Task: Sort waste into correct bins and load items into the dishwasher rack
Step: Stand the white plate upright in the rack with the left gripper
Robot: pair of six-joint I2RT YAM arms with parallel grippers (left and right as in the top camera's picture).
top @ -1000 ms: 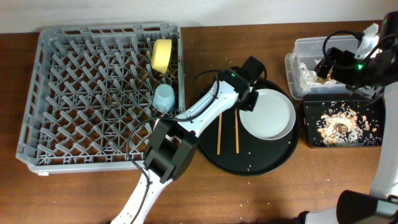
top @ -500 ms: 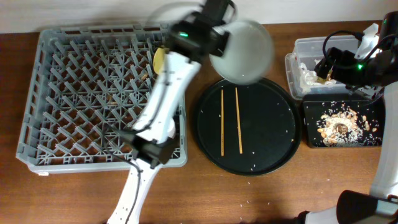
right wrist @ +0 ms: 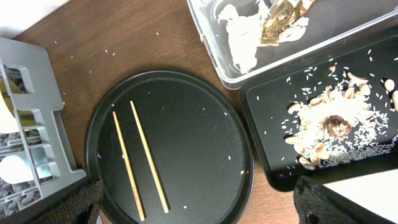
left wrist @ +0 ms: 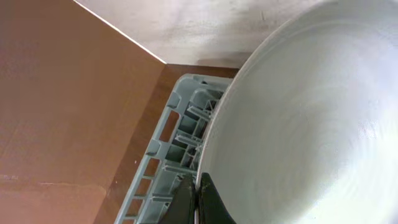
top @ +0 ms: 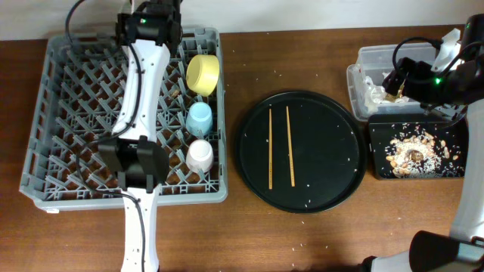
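My left gripper (left wrist: pixel 198 199) is shut on the rim of the pale grey plate (left wrist: pixel 298 124), held on edge over the back edge of the dishwasher rack (left wrist: pixel 180 130). From overhead the gripper (top: pixel 155 19) is at the rack's (top: pixel 45 113) far side and the plate is hidden. The yellow bowl (top: pixel 203 73), blue cup (top: pixel 200 118) and a pale cup (top: pixel 200 155) stand in the rack. Two chopsticks (top: pixel 271 147) lie on the round tray. My right gripper (right wrist: pixel 198 186) is open and empty, high over the clear tub (top: pixel 378 57). The tub holds tissue (right wrist: pixel 242 37) and wrapper (right wrist: pixel 280 22).
The round black tray (top: pixel 318 189) lies in the middle with a few rice grains on it. The shallow black rectangular tray (top: pixel 382 166) at the right holds rice and brown scraps (right wrist: pixel 329 124). Bare wood runs along the front.
My left arm lifted the plate off the round tray and swung it left to the rack's back edge. The cups in the rack came into view. The right arm has not moved.
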